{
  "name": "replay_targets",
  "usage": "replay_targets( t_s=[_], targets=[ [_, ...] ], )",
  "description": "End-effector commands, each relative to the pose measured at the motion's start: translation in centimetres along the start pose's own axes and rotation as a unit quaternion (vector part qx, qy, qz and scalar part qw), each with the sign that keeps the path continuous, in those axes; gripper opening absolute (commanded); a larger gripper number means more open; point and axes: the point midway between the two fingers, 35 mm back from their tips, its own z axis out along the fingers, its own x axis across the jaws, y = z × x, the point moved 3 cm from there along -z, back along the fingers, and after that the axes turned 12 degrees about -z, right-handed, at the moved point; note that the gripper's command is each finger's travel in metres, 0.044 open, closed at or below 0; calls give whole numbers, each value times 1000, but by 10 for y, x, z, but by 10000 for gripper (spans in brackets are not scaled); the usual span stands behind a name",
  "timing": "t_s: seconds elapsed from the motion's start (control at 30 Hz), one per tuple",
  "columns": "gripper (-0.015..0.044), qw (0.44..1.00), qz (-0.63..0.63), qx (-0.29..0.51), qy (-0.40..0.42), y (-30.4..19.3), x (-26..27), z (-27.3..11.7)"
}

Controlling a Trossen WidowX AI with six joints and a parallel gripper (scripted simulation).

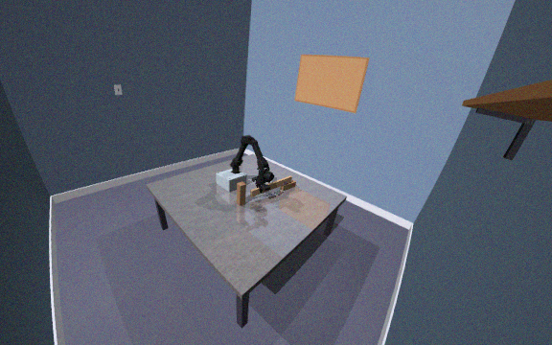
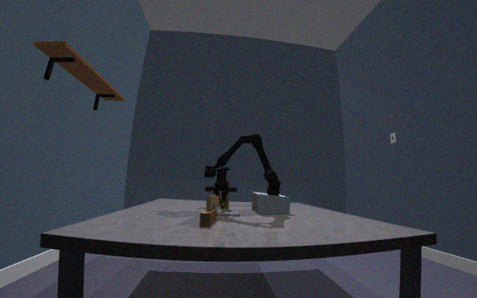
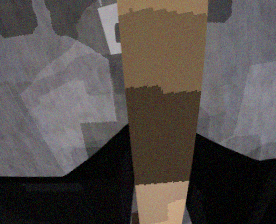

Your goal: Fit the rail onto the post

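Gripping — rail (image 1: 282, 183) (image 2: 212, 203) (image 3: 164, 120) between claw (image 1: 263, 188) (image 2: 224, 206) (image 3: 162, 165) fingers | near end — short of post (image 1: 241, 194)

A plain, sparsely fitted room, perhaps a small workshop or lab; a black robot arm (image 1: 252, 149) (image 2: 259, 153) stands over a grey table (image 1: 209, 225) (image 2: 305, 232); blue walls carry a wooden shelf (image 1: 535, 96) (image 2: 83, 70), an orange board (image 1: 332, 83) and a switch-like plate (image 1: 118, 89) (image 2: 392, 137).

Pale blue block (image 1: 230, 180) (image 2: 271, 204), plain.

Wood rail (image 3: 161, 135) betw. 2 black fingers, grey tabletop (image 3: 239, 65) below, shadows across.
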Motion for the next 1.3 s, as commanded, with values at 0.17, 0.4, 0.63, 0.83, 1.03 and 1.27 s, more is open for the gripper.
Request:
replay_targets(
  t_s=[0.17,0.4,0.63,0.83,1.03,1.27],
  targets=[
    [0,1000,-1,-2,-7,0,-3,-9],
    [0,1000,-1,-2,-7,0,-3,-12],
    [0,1000,-1,-2,-7,0,-3,-16],
    [0,1000,-1,-2,-7,0,-3,-19],
    [0,1000,-1,-2,-7,0,-3,-22],
    [0,1000,-1,-2,-7,0,-3,-22]
  ],
)
